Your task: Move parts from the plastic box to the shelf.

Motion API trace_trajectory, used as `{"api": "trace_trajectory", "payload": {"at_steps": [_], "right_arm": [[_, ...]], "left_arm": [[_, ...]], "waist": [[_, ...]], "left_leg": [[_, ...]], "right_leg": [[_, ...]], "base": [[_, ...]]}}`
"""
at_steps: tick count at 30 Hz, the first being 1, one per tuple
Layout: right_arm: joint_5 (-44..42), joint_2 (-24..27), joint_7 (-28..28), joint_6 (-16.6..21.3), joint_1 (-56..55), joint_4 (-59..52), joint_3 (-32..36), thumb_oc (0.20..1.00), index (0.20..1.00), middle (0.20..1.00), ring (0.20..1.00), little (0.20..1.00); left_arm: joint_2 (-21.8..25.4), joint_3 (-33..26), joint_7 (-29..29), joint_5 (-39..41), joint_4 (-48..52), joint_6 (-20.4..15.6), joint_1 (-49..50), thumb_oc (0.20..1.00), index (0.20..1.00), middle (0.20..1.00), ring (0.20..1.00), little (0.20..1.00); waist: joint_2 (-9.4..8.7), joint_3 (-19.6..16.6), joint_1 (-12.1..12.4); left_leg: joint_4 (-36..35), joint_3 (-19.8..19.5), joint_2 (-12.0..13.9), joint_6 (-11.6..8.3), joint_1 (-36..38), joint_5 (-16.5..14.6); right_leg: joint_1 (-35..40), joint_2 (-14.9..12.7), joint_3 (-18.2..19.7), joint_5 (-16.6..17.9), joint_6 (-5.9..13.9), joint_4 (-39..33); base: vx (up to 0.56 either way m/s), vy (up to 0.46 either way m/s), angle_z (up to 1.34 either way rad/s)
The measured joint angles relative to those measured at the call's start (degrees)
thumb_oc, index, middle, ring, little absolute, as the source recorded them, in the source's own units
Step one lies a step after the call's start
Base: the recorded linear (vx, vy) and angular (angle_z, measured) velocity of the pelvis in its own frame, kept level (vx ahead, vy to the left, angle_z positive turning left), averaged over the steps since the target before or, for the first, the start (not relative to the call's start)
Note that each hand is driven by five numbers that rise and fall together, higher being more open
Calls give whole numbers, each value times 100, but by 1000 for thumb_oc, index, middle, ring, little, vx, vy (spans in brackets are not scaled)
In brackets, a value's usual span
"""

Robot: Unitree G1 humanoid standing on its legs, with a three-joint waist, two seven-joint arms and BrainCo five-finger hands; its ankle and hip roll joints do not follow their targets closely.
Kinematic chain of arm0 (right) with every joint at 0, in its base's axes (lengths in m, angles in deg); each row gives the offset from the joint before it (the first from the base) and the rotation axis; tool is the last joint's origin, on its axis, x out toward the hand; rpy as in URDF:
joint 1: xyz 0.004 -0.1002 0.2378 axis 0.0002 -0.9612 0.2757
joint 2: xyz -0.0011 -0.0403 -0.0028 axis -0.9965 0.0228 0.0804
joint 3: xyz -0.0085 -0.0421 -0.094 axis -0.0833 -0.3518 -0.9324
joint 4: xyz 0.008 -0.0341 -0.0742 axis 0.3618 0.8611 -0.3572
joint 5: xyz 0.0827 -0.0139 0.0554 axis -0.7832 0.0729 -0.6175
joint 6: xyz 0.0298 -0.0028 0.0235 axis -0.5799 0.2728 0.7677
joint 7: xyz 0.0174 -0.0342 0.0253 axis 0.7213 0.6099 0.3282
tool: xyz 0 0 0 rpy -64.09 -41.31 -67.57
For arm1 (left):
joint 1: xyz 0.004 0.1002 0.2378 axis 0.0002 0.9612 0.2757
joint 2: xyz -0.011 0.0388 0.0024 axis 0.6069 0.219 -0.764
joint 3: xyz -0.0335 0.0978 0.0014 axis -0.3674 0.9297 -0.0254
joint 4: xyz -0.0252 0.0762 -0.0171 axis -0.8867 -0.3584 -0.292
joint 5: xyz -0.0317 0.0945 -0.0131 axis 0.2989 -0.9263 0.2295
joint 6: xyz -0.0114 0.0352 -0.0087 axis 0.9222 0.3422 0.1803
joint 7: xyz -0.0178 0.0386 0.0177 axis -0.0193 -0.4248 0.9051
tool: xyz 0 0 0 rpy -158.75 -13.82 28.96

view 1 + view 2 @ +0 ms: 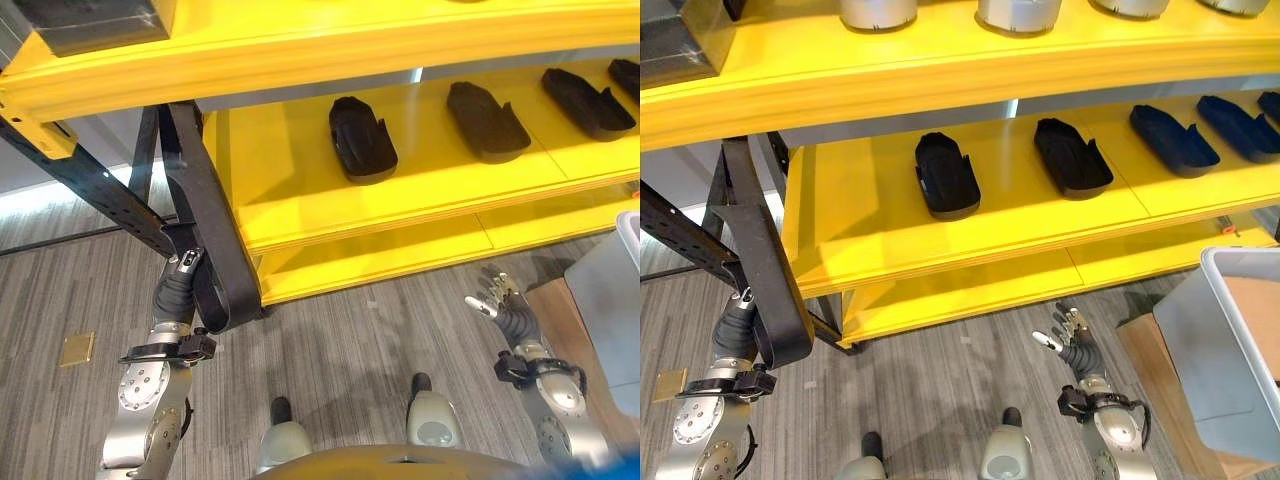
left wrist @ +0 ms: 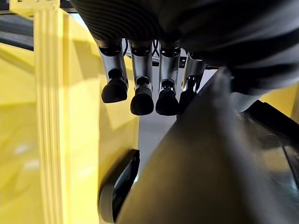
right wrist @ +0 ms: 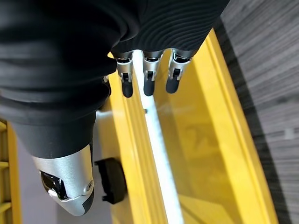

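Note:
My left hand [image 1: 183, 275] is shut on a long, curved black part [image 1: 205, 220], which stands nearly upright beside the left end of the yellow shelf [image 1: 300, 215]. In the left wrist view the part [image 2: 196, 163] runs just past the dark-tipped fingers [image 2: 142, 98]. Several black moulded parts [image 1: 362, 138] [image 1: 487, 120] lie in a row on the middle shelf board. My right hand [image 1: 497, 297] hangs open and empty low in front of the shelf, its fingers [image 3: 148, 79] pointing at the yellow edge. The grey plastic box [image 1: 1230, 340] sits at the far right.
A black perforated steel brace [image 1: 100, 190] crosses diagonally behind the held part. Silver cylinders [image 1: 878, 12] stand on the top shelf. A brown cardboard piece [image 1: 1140, 345] lies by the box. A brass floor plate [image 1: 77, 348] is set into the grey floor at left.

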Motion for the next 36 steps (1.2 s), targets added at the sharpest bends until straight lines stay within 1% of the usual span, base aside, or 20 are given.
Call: {"api": "trace_trajectory", "payload": {"at_steps": [3,6,10,12,15,17,19,21,24,28,31,36], "right_arm": [[4,7,45,-77,28,51,3,1000,1000,1000,1000,1000],[13,14,86,-88,131,49,6,1000,1000,1000,1000,1000],[18,19,144,-167,241,49,-16,1000,1000,1000,1000,1000],[17,76,149,-186,357,165,-121,1000,1000,1000,1000,1000],[15,137,161,-228,466,192,-285,1000,1000,1000,1000,1000],[13,137,189,-268,483,195,-319,1000,1000,1000,1000,1000],[13,165,214,-299,542,204,-380,1000,1000,1000,1000,1000],[11,170,254,-299,543,190,-388,1000,1000,1000,1000,1000],[11,174,296,-308,529,192,-418,1000,1000,1000,1000,1000],[11,178,308,-329,552,192,-518,1000,1000,1000,1000,1000],[10,183,307,-362,541,197,-518,1000,1000,1000,1000,1000],[9,197,319,-373,562,194,-551,1000,1000,1000,1000,1000]], "left_arm": [[114,13,-11,-202,-191,4,-105,200,200,200,200,200],[397,38,-55,-338,-327,50,-203,200,200,200,200,200],[1100,44,-132,-779,-706,117,-643,200,200,200,200,200],[1555,122,-205,-1128,-1115,144,-1149,200,200,200,200,200],[1867,210,-283,-1552,-1420,214,-1689,200,200,200,200,200],[1893,335,-344,-1572,-1585,207,-1965,200,200,200,200,200],[2018,557,-391,-1725,-1926,219,-2300,200,200,200,200,200],[2134,638,-430,-1874,-2002,224,-2456,200,200,200,200,200],[2269,868,-467,-2069,-2403,244,-2905,200,200,200,200,200],[2266,1063,-486,-2066,-2787,272,-3434,200,200,200,200,200],[2276,1187,-543,-2068,-2877,301,-3653,200,200,200,200,200],[2284,1747,-730,-2066,-3619,411,-4774,200,200,200,200,200]], "waist": [[-9,-13,-17],[-29,-31,-9],[-43,-39,-7],[-60,-32,0],[-143,-13,-10],[-205,33,-12],[-244,59,-13],[-301,103,-21],[-318,128,-81],[-296,274,-90],[-311,335,-165],[-357,449,-178]], "left_leg": [[352,-134,-39,30,-114,-180],[657,-173,-100,60,-244,-312],[1164,-295,-116,88,-503,-525],[1581,-378,-95,111,-721,-707],[2087,-438,-99,140,-1008,-909],[2314,-452,-112,162,-1133,-998],[2605,-470,-116,207,-1269,-1139],[2787,-441,-132,246,-1354,-1223],[3092,-443,-194,320,-1503,-1371],[3394,-452,-188,349,-1663,-1516],[3483,-450,-188,353,-1751,-1532],[3615,-472,-163,333,-1922,-1562]], "right_leg": [[151,-46,-52,9,21,-58],[167,-108,-41,0,11,-64],[147,-135,-40,6,22,57],[88,-133,-37,-23,26,203],[-44,-151,-20,-41,32,358],[-113,-175,2,-49,33,446],[-178,-190,69,-76,63,540],[-240,-199,164,-88,83,553],[-333,-279,212,-111,114,683],[-470,-288,291,-163,121,904],[-560,-289,324,-180,119,998],[-866,-284,400,-328,111,1364]], "base": [[23,98,13],[25,85,6],[4,52,6],[-5,8,3],[0,0,0],[0,0,0],[11,16,-8],[13,22,-11],[0,0,0],[-4,2,-3],[0,0,0],[-35,-26,-2]]}}
